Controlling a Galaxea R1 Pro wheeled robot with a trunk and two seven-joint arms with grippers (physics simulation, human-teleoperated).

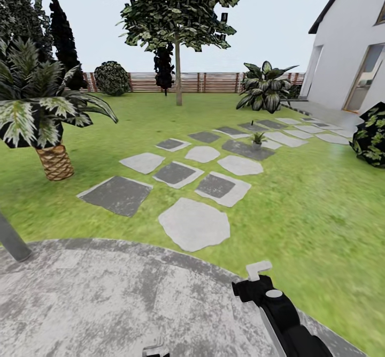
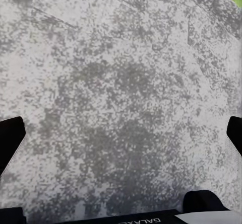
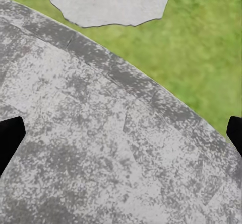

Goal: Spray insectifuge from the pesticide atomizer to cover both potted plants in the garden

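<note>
Round mottled grey stone paving [image 1: 96, 298] lies under both empty grippers, fingers spread wide. Approach step: small green potted rosette [image 1: 258, 138] sits far ahead of right gripper [image 3: 121, 133]; next, find the atomizer.

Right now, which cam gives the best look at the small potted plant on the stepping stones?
Head view: the small potted plant sits far off on a dark paving stone, leaves visible. Both wrist views look down at grey paving; the right wrist view also catches lawn.

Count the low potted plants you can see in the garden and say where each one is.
2. A small green rosette in a grey pot stands on the stone paving; a larger rosette with pale-speckled leaves stands behind it by the wooden fence. More may be hidden.
</note>
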